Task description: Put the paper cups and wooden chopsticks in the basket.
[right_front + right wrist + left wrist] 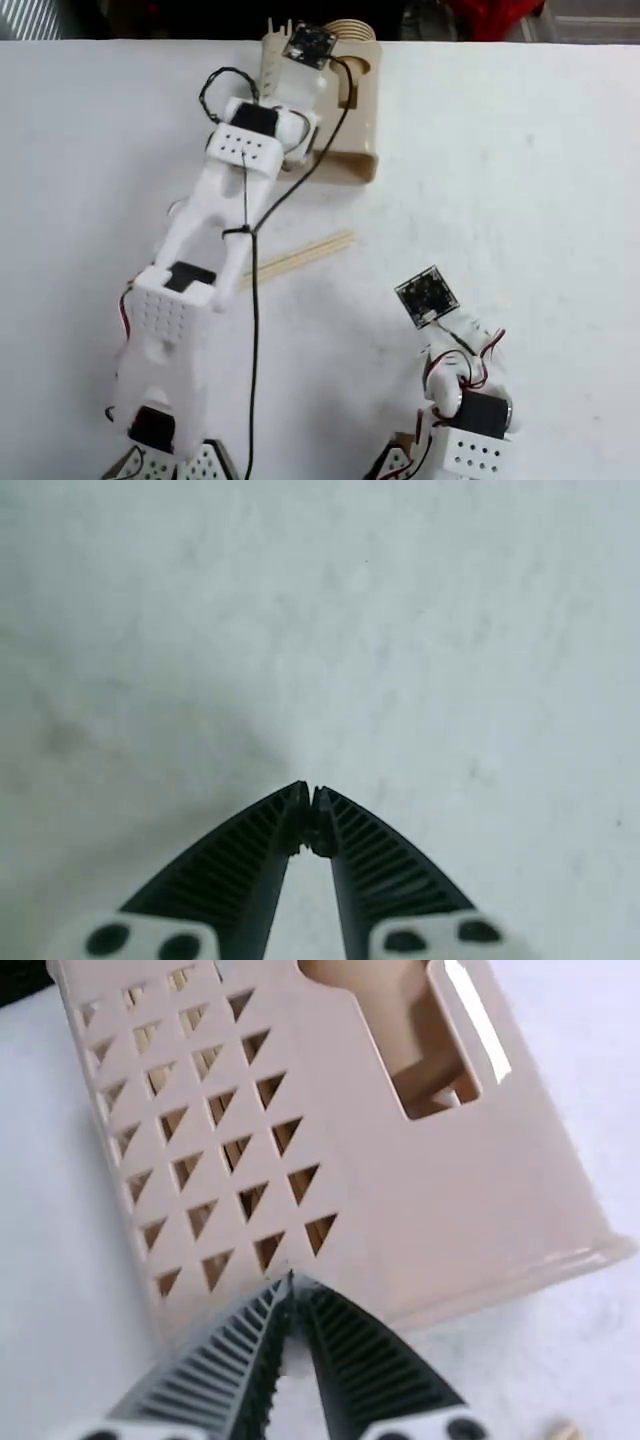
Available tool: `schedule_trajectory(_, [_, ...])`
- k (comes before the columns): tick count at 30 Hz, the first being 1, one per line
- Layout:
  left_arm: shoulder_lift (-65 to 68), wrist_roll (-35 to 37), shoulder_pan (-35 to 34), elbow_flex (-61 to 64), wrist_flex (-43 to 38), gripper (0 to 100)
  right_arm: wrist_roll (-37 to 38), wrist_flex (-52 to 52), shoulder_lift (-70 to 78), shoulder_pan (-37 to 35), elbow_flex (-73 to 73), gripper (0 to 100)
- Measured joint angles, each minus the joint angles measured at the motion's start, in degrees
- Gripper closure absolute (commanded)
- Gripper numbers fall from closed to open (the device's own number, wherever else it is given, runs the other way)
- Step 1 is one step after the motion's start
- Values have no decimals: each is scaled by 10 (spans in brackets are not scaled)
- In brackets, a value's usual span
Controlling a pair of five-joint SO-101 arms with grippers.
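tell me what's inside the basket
Paper cups lie in the basket, their rims showing at its far end. Wooden chopsticks are in it too, showing through its triangular holes.

A robotics lab bench: plain white table (520,180) bearing two arms (190,280) with exposed cables (253,330).

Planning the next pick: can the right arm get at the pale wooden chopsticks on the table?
Probably yes: bare white table lies between the right arm and the wooden chopsticks; the black cable of the left arm crosses one end.
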Motion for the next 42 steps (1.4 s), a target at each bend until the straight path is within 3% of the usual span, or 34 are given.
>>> schedule_trajectory(11, [-3,-29,20,4,182,978,0,0,0,0,0,978])
schedule_trajectory(18, [-5,-32,41,111,169,978,0,0,0,0,0,978])
schedule_trajectory(42, [11,-28,41,152,205,978,0,0,0,0,0,978])
